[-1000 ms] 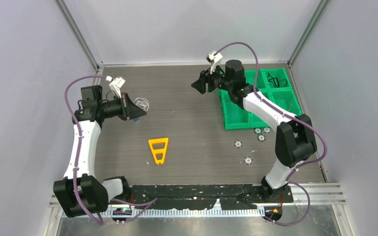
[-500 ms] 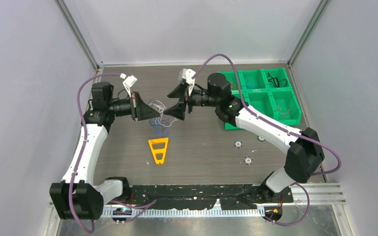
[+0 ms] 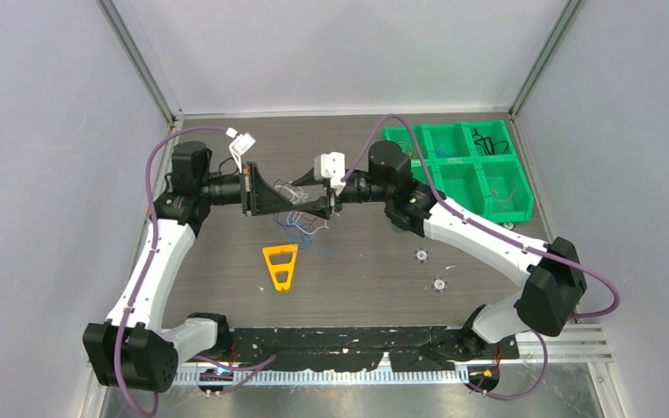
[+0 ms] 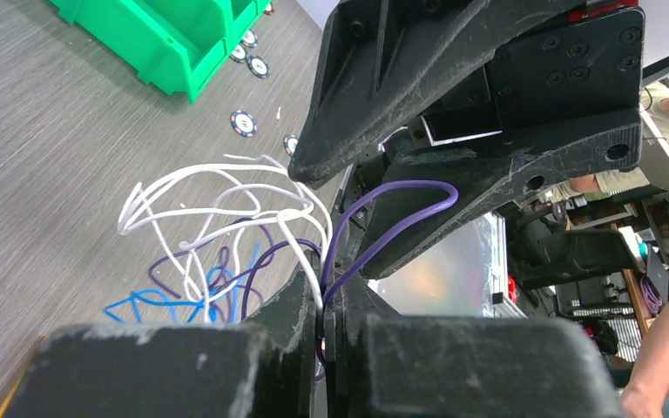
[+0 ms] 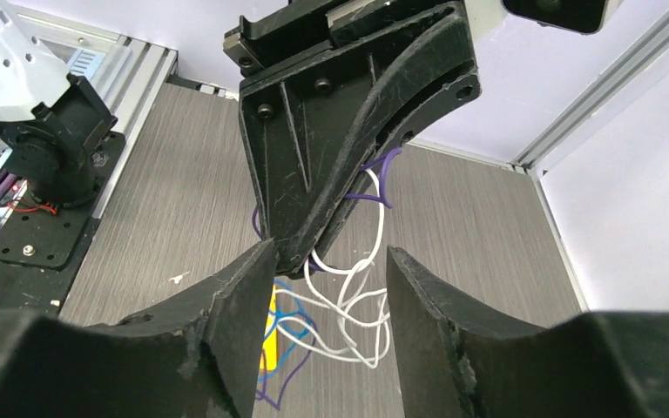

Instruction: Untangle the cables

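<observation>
Your left tool point(image 4: 322, 306) is pinched shut on the tangled cables point(image 4: 218, 205) above the bench point(image 3: 375, 283). Your right tool point(image 5: 331, 261), at its 3 o'clock, stands wide open, gripping nothing.

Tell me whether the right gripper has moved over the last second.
Yes. The right gripper swung left, away from the green bin, to mid-table, facing the left gripper.

Overhead; opposed wrist views sharing cables point(image 4: 287, 213)
</observation>
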Action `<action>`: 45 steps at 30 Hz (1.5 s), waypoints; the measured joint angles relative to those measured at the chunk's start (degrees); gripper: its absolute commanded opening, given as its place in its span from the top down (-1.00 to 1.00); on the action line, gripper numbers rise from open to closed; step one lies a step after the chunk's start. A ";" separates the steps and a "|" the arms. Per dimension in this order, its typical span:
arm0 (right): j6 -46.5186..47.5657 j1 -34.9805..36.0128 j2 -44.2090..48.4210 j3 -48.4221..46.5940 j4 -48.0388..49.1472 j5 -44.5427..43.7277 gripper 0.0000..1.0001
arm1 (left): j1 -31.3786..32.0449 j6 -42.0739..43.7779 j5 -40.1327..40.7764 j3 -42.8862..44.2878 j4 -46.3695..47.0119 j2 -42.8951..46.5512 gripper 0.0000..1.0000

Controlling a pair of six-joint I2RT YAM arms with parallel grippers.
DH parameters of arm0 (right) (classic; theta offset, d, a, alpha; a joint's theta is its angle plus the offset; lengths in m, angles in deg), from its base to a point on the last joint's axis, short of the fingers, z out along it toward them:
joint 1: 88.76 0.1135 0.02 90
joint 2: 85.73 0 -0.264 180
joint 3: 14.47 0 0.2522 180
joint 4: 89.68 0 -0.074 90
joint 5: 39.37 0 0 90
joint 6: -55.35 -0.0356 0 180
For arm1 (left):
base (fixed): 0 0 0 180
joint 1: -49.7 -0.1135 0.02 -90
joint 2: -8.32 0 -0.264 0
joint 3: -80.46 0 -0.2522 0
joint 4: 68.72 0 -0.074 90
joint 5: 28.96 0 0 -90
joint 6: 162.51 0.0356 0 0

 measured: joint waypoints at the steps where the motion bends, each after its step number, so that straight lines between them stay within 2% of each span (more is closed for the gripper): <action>1: 0.37 0.07 0.17 0.09 -0.26 0.09 -0.03 | 0.17 0.04 0.13 0.02 0.09 0.00 1.00; 10: 6.69 0.09 4.15 4.68 -2.47 0.44 -0.04 | 1.22 0.15 -0.20 0.13 0.33 0.55 1.00; 14: 8.90 0.09 4.24 5.42 -4.22 0.22 0.04 | 1.66 0.11 -0.66 0.37 0.42 0.85 1.00; 19: 10.62 0.09 4.00 5.33 -4.35 0.00 0.41 | 2.25 -0.04 -1.03 0.72 0.42 0.87 1.00; 21: 11.17 0.09 3.45 5.03 -4.52 -0.07 0.63 | 2.32 -0.09 -1.03 0.94 0.44 0.85 1.00; 22: 11.56 0.09 3.13 4.87 -4.61 -0.20 0.81 | 2.34 -0.13 -1.03 1.09 0.46 0.87 0.99; 26: 12.57 0.09 2.47 4.44 -5.81 -1.51 0.89 | 2.32 0.31 -0.48 1.57 0.24 0.85 0.69; 31: 11.21 -0.74 2.60 4.39 -7.06 -4.63 0.89 | 0.57 6.10 4.90 2.56 -5.57 1.36 0.59; 33: 9.44 -1.97 3.17 4.39 -7.28 -6.19 0.89 | -1.95 9.25 8.48 2.21 -7.93 1.66 0.66; 35: 6.51 -3.69 4.55 4.35 -7.30 -7.65 0.89 | -5.73 11.06 11.76 0.61 -8.48 1.79 0.98; 40: -0.94 -6.73 7.80 1.60 -6.93 -9.88 0.89 | -11.67 13.81 18.49 -2.78 -9.22 -1.18 1.00; 41: -2.21 -7.02 8.20 0.90 -6.71 -10.05 0.89 | -11.76 14.03 19.52 -3.28 -9.16 -1.97 0.84; 43: -4.66 -7.34 9.05 -0.48 -6.38 -10.21 0.89 | -11.74 14.38 20.17 -4.50 -8.72 -2.89 0.09; 45: -6.71 -7.45 9.51 -1.36 -5.99 -10.27 0.89 | -11.63 13.70 19.19 -5.51 -6.49 -2.80 -0.34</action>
